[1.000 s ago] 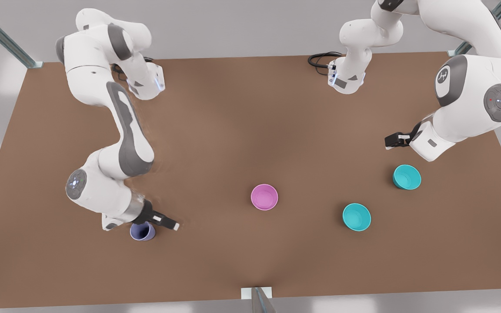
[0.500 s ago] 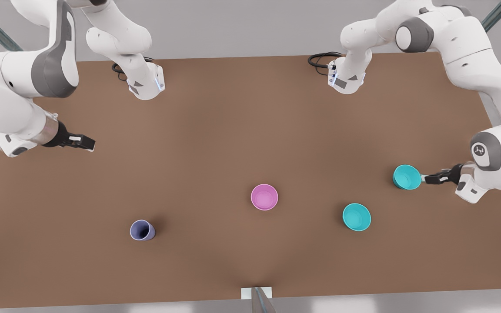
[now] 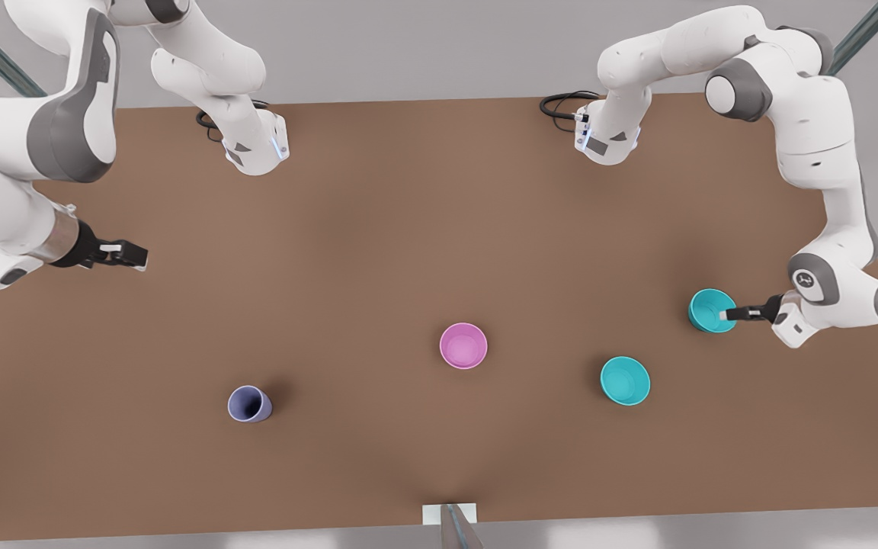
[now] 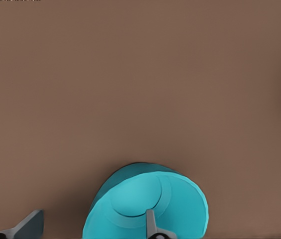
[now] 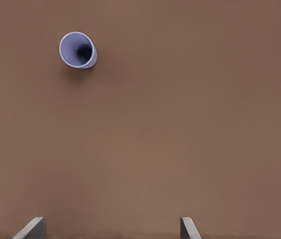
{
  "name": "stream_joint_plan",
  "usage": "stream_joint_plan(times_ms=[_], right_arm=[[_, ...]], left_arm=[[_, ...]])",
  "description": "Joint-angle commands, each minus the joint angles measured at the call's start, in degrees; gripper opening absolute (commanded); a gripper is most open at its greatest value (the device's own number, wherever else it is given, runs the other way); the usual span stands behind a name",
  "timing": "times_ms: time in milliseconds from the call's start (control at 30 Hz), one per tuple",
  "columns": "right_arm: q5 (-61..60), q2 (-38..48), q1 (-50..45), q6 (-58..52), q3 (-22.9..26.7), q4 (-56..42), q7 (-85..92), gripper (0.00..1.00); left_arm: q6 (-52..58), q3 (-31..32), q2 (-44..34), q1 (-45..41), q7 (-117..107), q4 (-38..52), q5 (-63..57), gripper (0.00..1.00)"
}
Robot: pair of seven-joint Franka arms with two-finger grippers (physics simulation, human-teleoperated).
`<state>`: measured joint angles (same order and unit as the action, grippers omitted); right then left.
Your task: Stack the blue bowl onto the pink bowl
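Left gripper sits at the blue bowl, fingers spread wide with one finger inside and the other outside the wall; contact looks likely but unclear. This bowl stands on the table, well apart from the pink bowl, toward the front view's right. A second teal bowl lies between them. Right gripper waits far on the pink bowl's other side, fingers wide, holding nothing; lavender cup nearer the pink bowl.
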<state>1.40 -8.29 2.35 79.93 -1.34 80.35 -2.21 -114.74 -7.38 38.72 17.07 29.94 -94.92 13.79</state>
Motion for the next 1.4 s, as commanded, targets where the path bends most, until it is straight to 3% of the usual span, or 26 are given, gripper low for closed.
stream_joint_plan(times_ms=[0, 33, 67, 133, 200, 233, 267, 300, 433, 533, 567, 600, 667, 800, 1367], right_arm=[[-0.3, 0.0, 0.2, -0.4, 0.0, 0.0, 7.6, 1.0], [-0.3, -0.6, 0.2, -0.4, 0.0, -0.2, 7.6, 1.0], [-0.3, -0.7, 0.2, -0.4, 0.0, -0.2, 7.6, 1.0], [-0.3, -0.8, 0.2, -0.4, 0.0, -0.1, 7.6, 1.0], [-0.3, -0.8, 0.1, -0.4, -0.1, -0.1, 7.6, 1.0], [-0.3, -0.9, 0.1, -0.4, -0.1, -0.1, 7.7, 1.0], [-0.3, -0.9, 0.1, -0.4, -0.1, -0.1, 7.7, 1.0], [-0.2, -0.9, 0.2, -0.4, 0.0, -0.1, 7.7, 1.0], [-0.2, -1.0, 0.2, -0.4, 0.0, -0.1, 7.7, 1.0], [-0.2, -1.0, 0.1, -0.4, -0.1, -0.1, 7.7, 1.0], [-0.1, -1.0, 0.1, -0.4, -0.1, -0.1, 7.7, 1.0], [-0.1, -1.0, 0.1, -0.4, -0.1, -0.1, 7.7, 1.0], [-0.1, -1.0, 0.1, -0.4, -0.1, -0.1, 7.7, 1.0], [-0.2, -1.0, 0.1, -0.4, -0.1, -0.1, 7.7, 1.0], [-0.1, -1.8, 0.1, -0.4, -0.1, -0.2, 7.7, 1.0]], left_arm=[[-2.6, 0.0, 0.0, 0.0, 23.8, -0.2, 0.1, 0.91], [-2.7, 0.0, -0.1, -0.2, 23.8, -1.5, 0.2, 0.88], [-2.7, 0.0, 0.0, -0.2, 23.8, -1.5, 0.2, 0.74], [-2.6, 0.0, 0.0, -0.5, 23.6, -1.6, 0.2, 0.57], [-2.6, 0.0, 0.3, -0.5, 23.6, -1.6, 0.2, 0.53], [-2.6, 0.0, 0.3, -0.4, 23.5, -1.6, 0.2, 0.33], [-2.6, 0.0, 0.3, -0.5, 23.5, -1.6, 0.2, 0.24], [-2.5, 0.0, 0.2, -0.5, 23.0, -1.5, 0.2, 0.21], [-1.5, 0.2, -2.1, -2.6, 14.8, -1.4, 0.2, 0.21], [3.5, 0.4, -9.1, -11.8, -5.2, -1.3, 0.2, 0.21], [6.7, 1.7, -9.3, -13.3, -9.2, 1.2, 0.2, 0.21], [11.3, 2.6, -9.1, -19.3, -22.7, 8.0, 0.0, 0.21], [12.1, 2.7, -7.6, -29.7, -38.5, 13.3, -0.2, 0.21], [12.1, 3.9, 8.1, -43.8, -64.8, 35.1, 0.0, 0.21], [6.6, 6.3, 16.3, -45.8, -66.0, 36.9, 4.5, 0.21]])
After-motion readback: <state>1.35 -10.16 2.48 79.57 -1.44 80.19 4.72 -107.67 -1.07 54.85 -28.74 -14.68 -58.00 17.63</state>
